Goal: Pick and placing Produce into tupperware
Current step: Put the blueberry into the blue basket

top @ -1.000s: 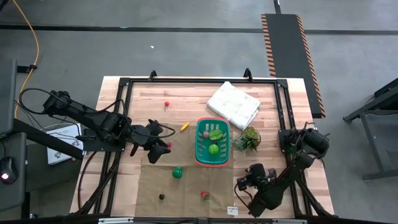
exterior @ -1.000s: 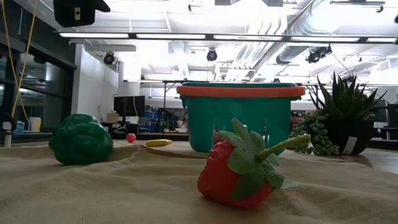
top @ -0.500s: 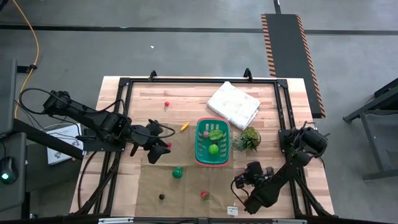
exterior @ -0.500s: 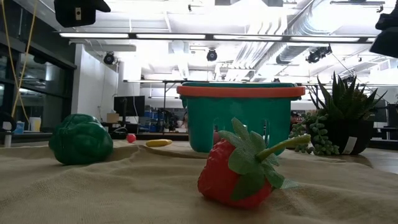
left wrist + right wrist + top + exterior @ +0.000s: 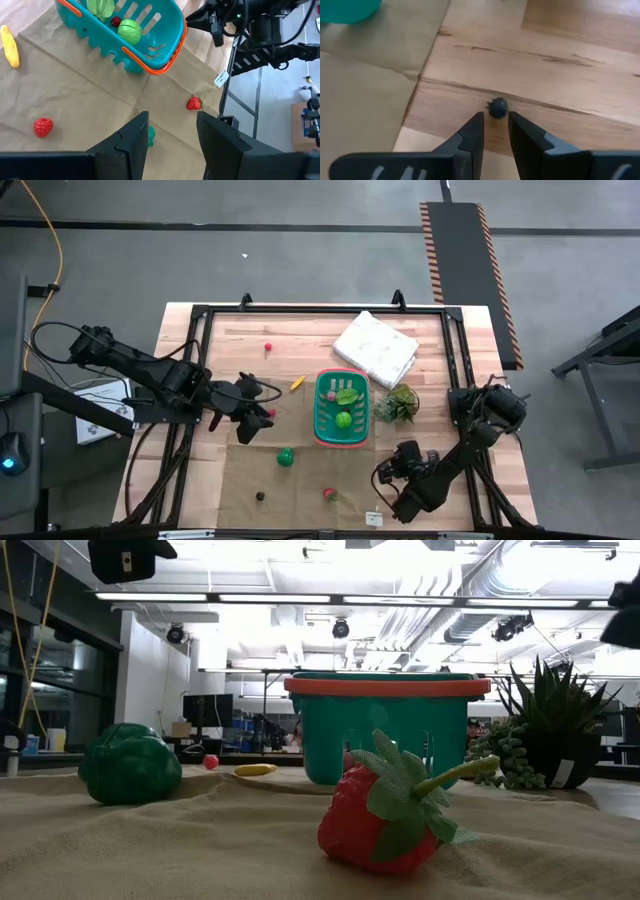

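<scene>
Just beyond the right gripper's (image 5: pixel 495 131) narrowly parted fingertips lay a dark berry (image 5: pixel 498 106); the left gripper (image 5: pixel 171 131) hung parted above the cloth (image 5: pixel 75 95).

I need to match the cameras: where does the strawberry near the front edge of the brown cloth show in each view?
High view: strawberry, low centre, on the cloth in front of the teal basket.
Low view: large in the foreground, ahead of the basket.
Left wrist view: small red piece below the basket's orange rim.
Right wrist view: not in it.
Shared landmark: the teal basket.
</scene>
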